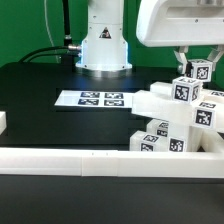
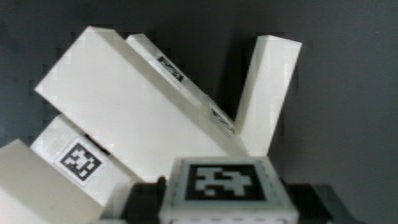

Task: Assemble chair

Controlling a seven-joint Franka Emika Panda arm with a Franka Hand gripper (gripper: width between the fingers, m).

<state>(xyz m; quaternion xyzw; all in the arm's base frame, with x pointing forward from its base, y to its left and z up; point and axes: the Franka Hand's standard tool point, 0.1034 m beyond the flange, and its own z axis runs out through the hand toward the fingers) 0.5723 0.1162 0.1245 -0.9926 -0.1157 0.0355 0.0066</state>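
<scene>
The arm descends from the upper right of the exterior view; its gripper (image 1: pixel 193 62) is clamped on a small tagged block (image 1: pixel 198 71) above the chair parts (image 1: pixel 172 120) at right.

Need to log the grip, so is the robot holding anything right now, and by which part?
Yes, a small tagged block, with the jaws closed on its two opposite sides.

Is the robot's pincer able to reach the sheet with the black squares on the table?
Probably not right now. The pincer looks closed on a tagged chair part above the chair pieces, so it is busy. The marker board itself lies uncovered.
</scene>
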